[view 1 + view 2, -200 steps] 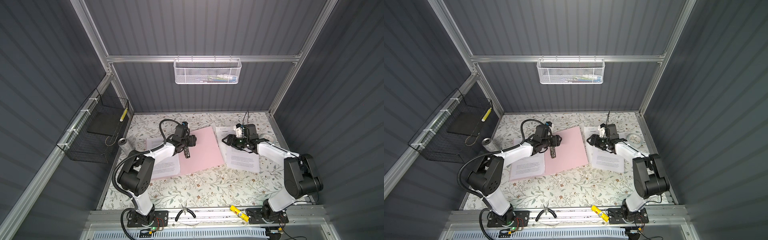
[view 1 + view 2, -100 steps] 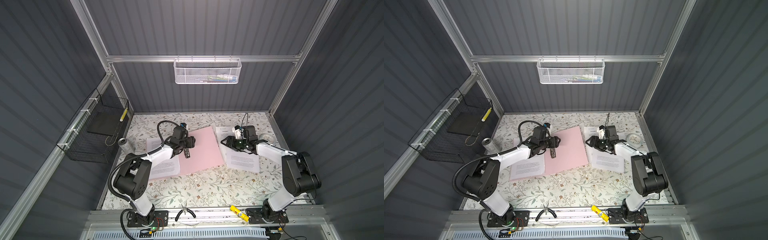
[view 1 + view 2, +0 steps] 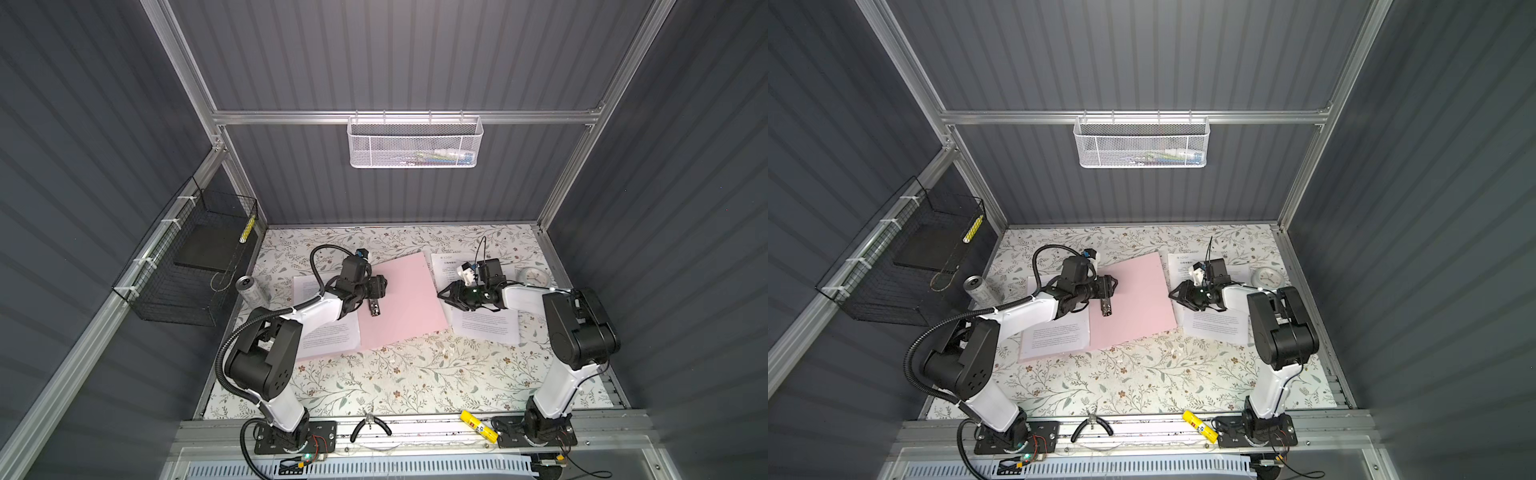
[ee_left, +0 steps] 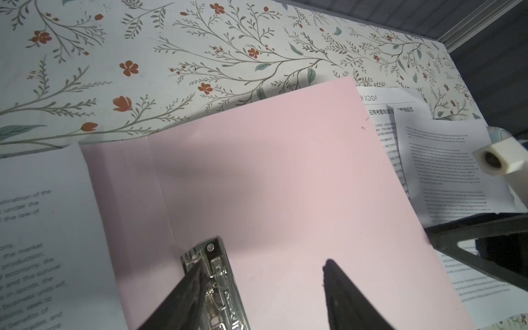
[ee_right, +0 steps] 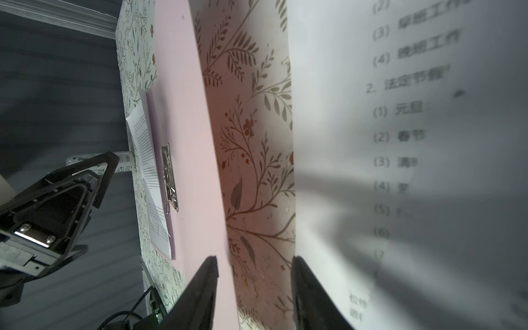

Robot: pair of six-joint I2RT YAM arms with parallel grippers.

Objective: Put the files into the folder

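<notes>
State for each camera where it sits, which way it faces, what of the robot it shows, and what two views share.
Top views: high over the front, facing down at the floral table; both arms whole, with left gripper and right gripper.
Left wrist: on the left arm, facing past its open jaws across the pink folder and metal clip to the printed sheets; right gripper also shows.
Right wrist: on the right arm, facing along the folder's edge; own jaws, left gripper.
Shared: both wrist views show the clip.
</notes>
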